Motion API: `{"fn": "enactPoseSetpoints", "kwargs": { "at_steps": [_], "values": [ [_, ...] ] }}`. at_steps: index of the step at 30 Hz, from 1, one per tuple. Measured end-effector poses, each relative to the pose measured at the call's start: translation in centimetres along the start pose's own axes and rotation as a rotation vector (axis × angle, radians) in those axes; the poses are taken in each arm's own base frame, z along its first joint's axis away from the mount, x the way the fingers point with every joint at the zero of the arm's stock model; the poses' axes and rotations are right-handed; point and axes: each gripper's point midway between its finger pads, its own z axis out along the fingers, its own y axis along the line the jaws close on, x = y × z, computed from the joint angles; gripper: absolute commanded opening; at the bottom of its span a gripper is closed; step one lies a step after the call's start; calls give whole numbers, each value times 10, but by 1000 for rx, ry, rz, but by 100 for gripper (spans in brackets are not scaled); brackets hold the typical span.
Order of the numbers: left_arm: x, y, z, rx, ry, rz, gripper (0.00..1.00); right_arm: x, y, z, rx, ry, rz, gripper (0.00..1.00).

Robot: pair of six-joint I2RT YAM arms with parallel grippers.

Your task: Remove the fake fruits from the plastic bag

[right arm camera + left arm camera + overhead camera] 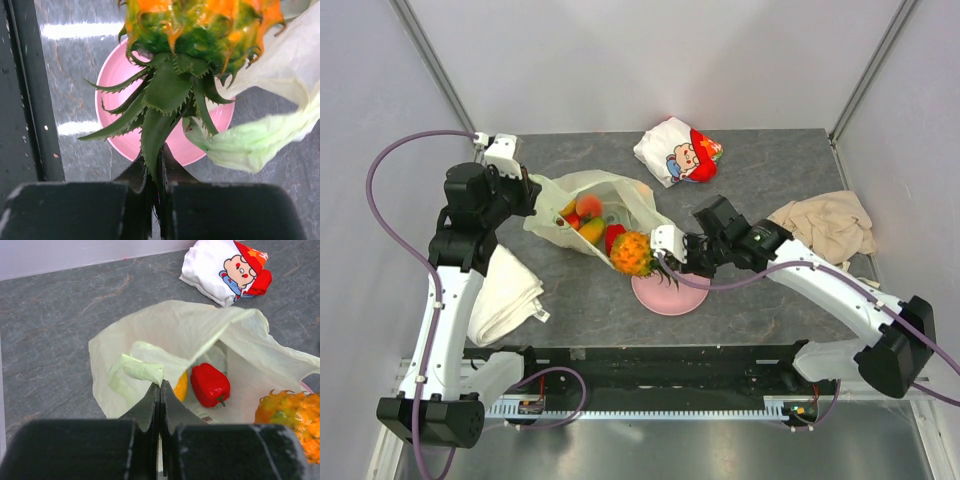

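The pale-green plastic bag lies open on the dark table. My left gripper is shut on its left rim; in the left wrist view the jaws pinch a folded edge of the bag. Inside lie a red pepper, a yellow piece and a peach. My right gripper is shut on the green crown of the pineapple, at the bag's mouth. In the right wrist view the closed fingertips clamp a crown leaf of the pineapple.
A pink plate sits just below the pineapple, also under it in the right wrist view. A white-and-red cartoon pouch lies at the back, a beige cloth at right, a white folded cloth at left.
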Motion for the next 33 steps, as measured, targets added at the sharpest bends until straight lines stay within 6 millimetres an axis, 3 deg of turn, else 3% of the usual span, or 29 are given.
{"fn": "enactPoseSetpoints", "kwargs": {
  "at_steps": [6, 13, 17, 22, 27, 33],
  "values": [
    [2, -2, 0, 15, 7, 7, 2, 23, 2, 2, 87, -17, -83, 0],
    [1, -7, -5, 37, -3, 12, 2, -11, -27, -13, 225, -118, -62, 0],
    [1, -7, -5, 40, -3, 13, 2, -27, -33, -26, 258, -167, -105, 0],
    [2, -7, -3, 39, 2, 13, 2, -25, -19, -47, 232, -163, -232, 0],
    [3, -6, -1, 38, 6, 12, 2, -9, 8, -69, 213, -175, -385, 0],
    [4, -6, 0, 39, 7, 12, 2, 8, 19, -55, 169, -153, -425, 0]
  ]
}}
